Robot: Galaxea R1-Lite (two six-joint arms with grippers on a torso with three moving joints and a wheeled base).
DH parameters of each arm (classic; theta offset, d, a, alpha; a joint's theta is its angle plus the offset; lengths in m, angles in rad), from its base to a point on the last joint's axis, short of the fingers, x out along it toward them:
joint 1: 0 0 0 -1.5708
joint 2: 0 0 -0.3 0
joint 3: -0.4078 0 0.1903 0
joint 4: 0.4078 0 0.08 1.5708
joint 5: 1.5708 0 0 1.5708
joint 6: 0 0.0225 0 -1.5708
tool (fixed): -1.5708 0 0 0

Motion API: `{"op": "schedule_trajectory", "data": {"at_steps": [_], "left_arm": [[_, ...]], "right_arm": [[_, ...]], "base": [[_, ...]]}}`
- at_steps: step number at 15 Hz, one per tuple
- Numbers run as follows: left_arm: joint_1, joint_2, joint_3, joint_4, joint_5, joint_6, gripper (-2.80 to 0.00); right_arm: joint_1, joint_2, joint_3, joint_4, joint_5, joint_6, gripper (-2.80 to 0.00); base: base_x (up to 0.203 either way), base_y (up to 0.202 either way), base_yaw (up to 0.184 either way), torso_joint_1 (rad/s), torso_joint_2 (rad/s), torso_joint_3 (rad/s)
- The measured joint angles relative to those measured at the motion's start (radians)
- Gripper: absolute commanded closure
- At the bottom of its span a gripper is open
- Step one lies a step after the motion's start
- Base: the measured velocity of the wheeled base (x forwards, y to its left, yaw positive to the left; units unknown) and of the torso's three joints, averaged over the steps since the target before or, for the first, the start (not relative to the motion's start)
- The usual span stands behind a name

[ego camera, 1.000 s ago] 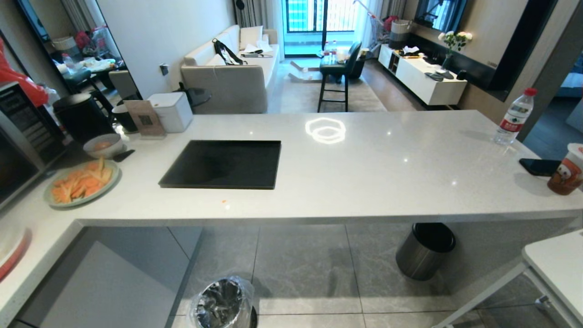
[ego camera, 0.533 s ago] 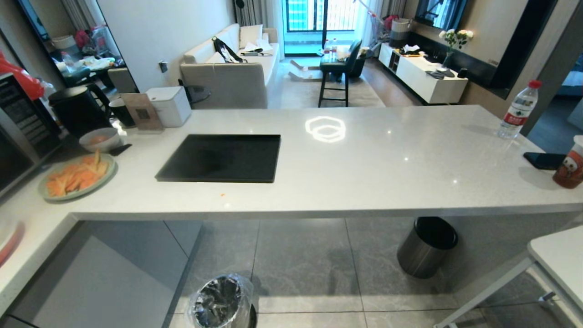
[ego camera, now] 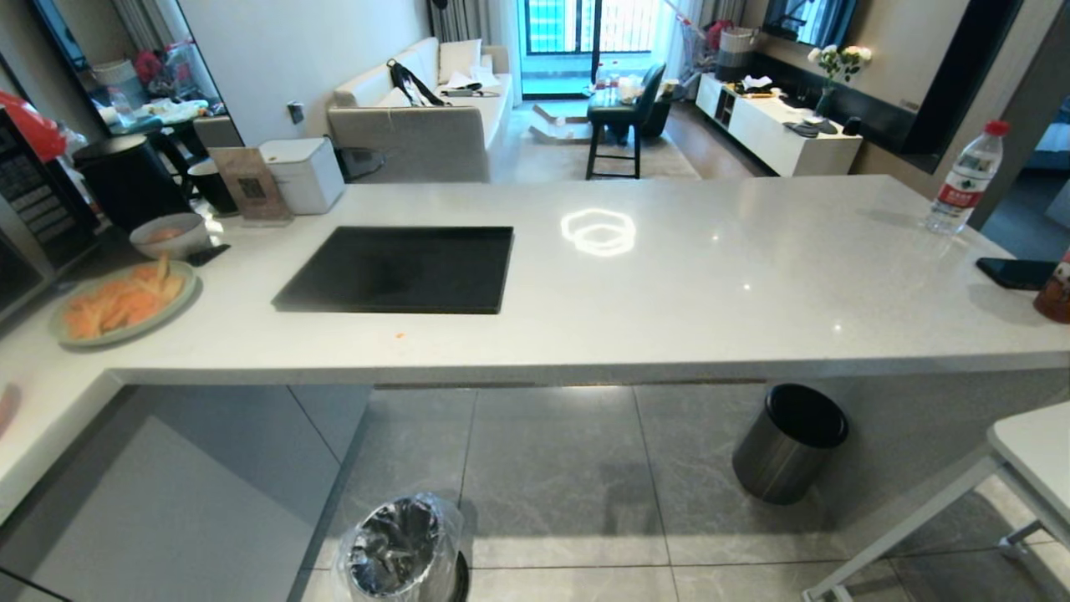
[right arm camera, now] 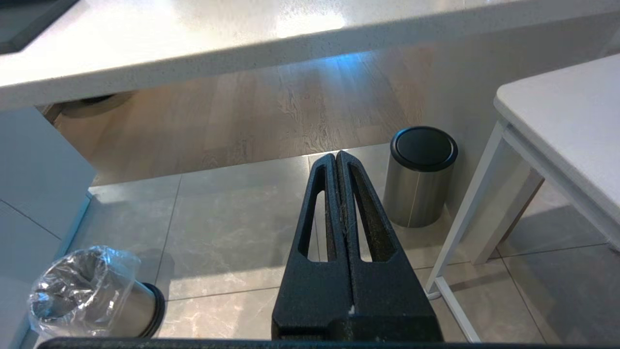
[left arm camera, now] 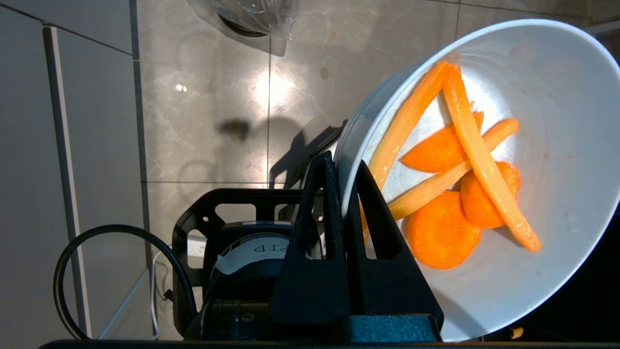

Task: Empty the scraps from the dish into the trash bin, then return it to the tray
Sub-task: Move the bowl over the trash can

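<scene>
The left hand is clamped on the dish rim — scraps inside. The trash bin stands beyond on the floor; the right hand hangs pressed together.

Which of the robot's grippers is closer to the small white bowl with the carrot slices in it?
Left. The left gripper is clamped on the rim of the small glossy white bowl. The right gripper, shut and empty, hangs over the floor tiles with no bowl in its view.

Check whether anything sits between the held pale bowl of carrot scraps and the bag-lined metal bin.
Nothing visible does. The left gripper pinches the glossy pale bowl above bare grey floor tiles, with the shiny bag-lined metal bin open ahead.
</scene>
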Motion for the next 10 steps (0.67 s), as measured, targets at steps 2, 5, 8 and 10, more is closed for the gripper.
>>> {"op": "schedule_trajectory", "data": {"at_steps": [2, 5, 8, 10], "left_arm": [[0.0, -0.004, 0.001, 0.0, 0.0, 0.0, 0.0], [0.0, -0.007, 0.003, 0.001, -0.001, 0.0, 0.0], [0.0, -0.007, 0.003, 0.002, 0.001, 0.0, 0.0], [0.0, -0.008, 0.003, 0.003, 0.0, 0.0, 0.0]], "right_arm": [[0.0, 0.0, 0.0, 0.0, 0.0, 0.0, 0.0], [0.0, 0.0, 0.0, 0.0, 0.0, 0.0, 0.0], [0.0, 0.0, 0.0, 0.0, 0.0, 0.0, 0.0], [0.0, 0.0, 0.0, 0.0, 0.0, 0.001, 0.0]], "base": [[0.0, 0.0, 0.0, -0.186, 0.54, 0.342], [0.0, 0.0, 0.0, -0.187, 0.55, 0.367], [0.0, 0.0, 0.0, -0.15, 0.52, 0.364], [0.0, 0.0, 0.0, -0.134, 0.52, 0.368]]}}
